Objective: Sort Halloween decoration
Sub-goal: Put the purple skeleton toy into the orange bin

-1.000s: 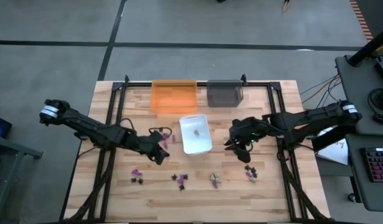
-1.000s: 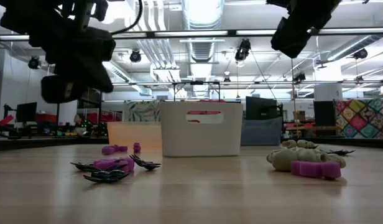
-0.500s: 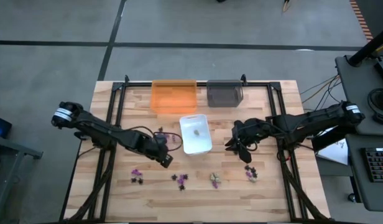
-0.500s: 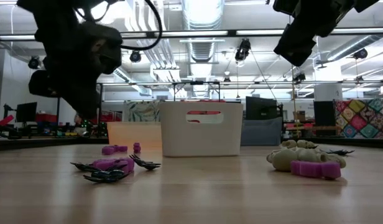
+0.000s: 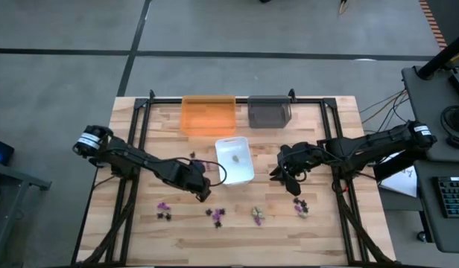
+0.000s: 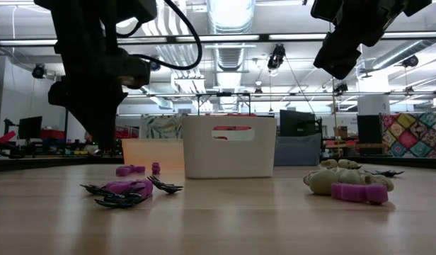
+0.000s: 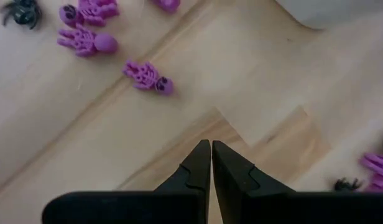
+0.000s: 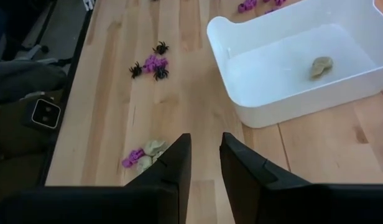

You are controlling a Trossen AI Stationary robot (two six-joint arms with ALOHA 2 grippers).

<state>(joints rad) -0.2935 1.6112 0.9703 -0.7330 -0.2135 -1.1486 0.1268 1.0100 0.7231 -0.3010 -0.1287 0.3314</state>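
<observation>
The Halloween decoration is scattered small toys. Purple skeletons lie under my left gripper's camera, purple and black pieces along the near side, and a beige-and-purple clump ahead of my right gripper. One beige piece lies in the white tray. My left gripper hangs shut above bare wood left of the tray, pointing down with nothing in it. My right gripper hovers right of the tray, slanting down, its fingers apart with only table between them.
An orange tray and a grey tray stand at the far edge. Black rails run over the tabletop on both sides. Bare wood lies between the white tray and the near row of pieces.
My left gripper has moved toward the table's right and near edges, closer to the white tray. It has tipped from a slant to pointing steeply down, and it has stayed shut.
</observation>
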